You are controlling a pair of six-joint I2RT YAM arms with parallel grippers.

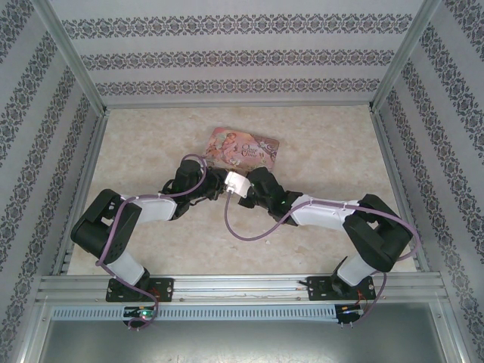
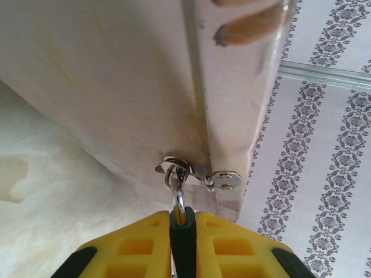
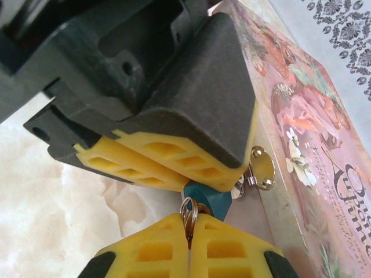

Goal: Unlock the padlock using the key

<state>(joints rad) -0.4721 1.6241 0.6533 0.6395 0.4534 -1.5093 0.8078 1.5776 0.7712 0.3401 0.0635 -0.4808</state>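
Right fingers (image 3: 200, 234) pinch shut on the key (image 3: 188, 213), seemingly by its ring, just below the teal padlock (image 3: 207, 204), which closed left fingers (image 3: 168, 165) clamp at the hasp (image 3: 262, 168) of the tin (image 3: 301, 133). Twisting off-axis could jam the key or drag the tin. Left wrist view adds the shackle (image 2: 177, 182) threaded through the hasp.

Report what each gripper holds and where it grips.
Left gripper: the padlock, clamped by its teal body, shackle through the hasp of the tin. Right gripper: the key, pinched at its ringed end; the rest is hidden between the fingers.
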